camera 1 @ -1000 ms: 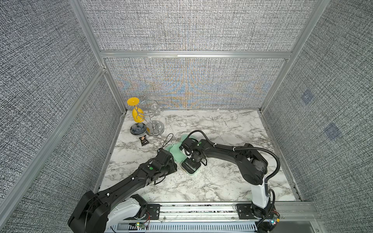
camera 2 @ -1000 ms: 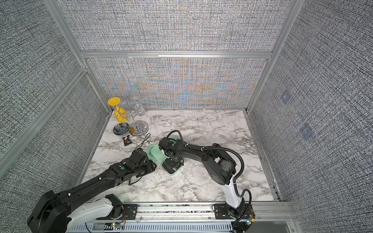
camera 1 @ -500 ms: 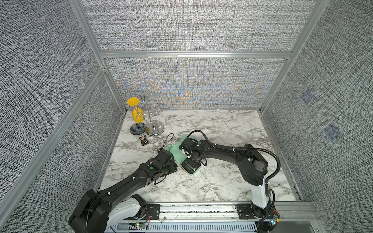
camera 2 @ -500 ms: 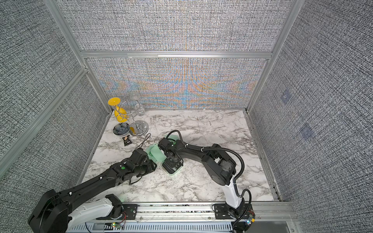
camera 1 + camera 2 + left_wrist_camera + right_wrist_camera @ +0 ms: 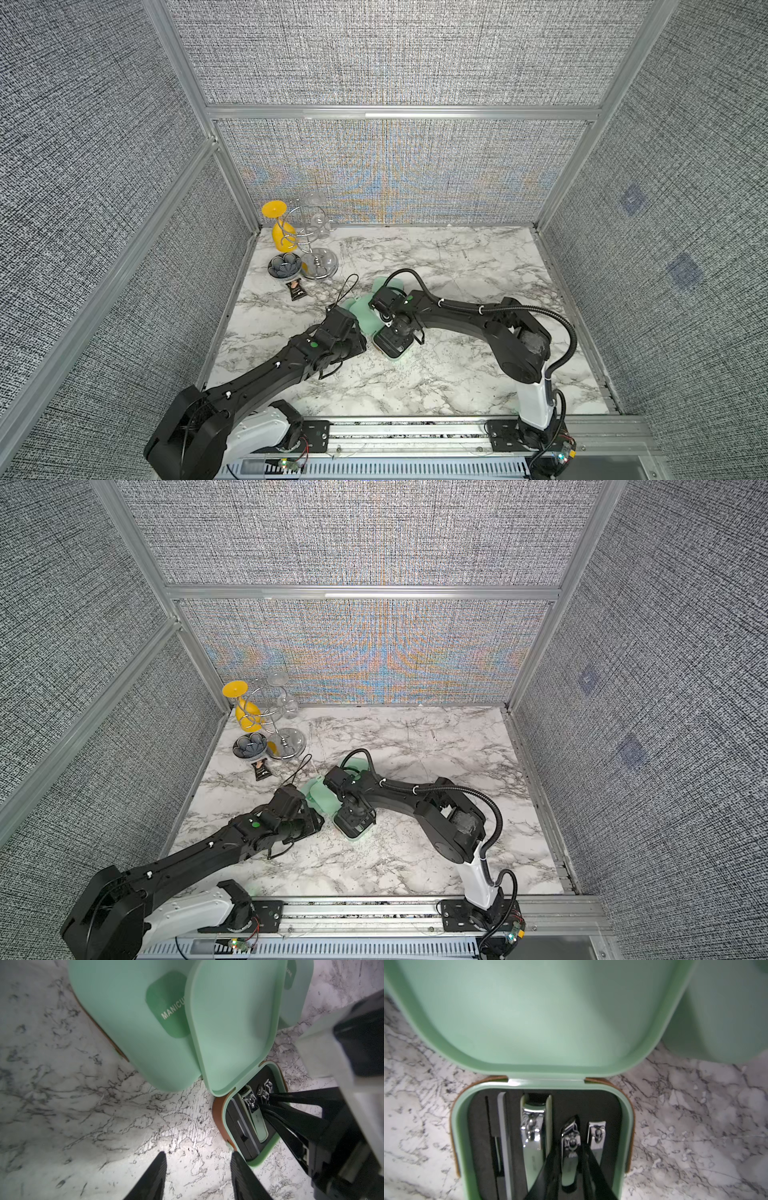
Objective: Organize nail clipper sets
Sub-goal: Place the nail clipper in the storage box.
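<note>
**Figure.** Nail clipper sets on the marble desk (image 5: pixel 457 374), all positions given from the open case (image 5: pixel 390 355).

- **Open case.** It lies on the desk between the two arms in both top views (image 5: pixel 353 835). Its lid (image 5: pixel 230 1022) is raised at the hinge and leans back.
- **Contents.** The black insert holds, side by side, a nail file (image 5: pixel 503 1136), a large clipper (image 5: pixel 532 1147), a middle clipper (image 5: pixel 571 1142) and a small clipper (image 5: pixel 596 1136).
- **Right tool** (image 5: pixel 570 1159). It reaches down into the open case, set narrow, with one finger against each side of the middle clipper, not yet gripping it. The clipper's tip sits slightly skewed toward the small clipper.
- **Left tool** (image 5: pixel 197 1153). It hovers over bare desk just beside the open case, moderately wide and holding nothing. One fingertip (image 5: pixel 234 1155) is close to the case's corner.
- **Other cases.** A closed case (image 5: pixel 124 1012), its label reading "MANICU…", lies directly behind the lid. A third case (image 5: pixel 297 991) lies behind the lid too, on the other side.
- **Other items.** Well beyond the open case stand a flower-shaped dish (image 5: pixel 284 266) and a black packet (image 5: pixel 297 289).
</note>
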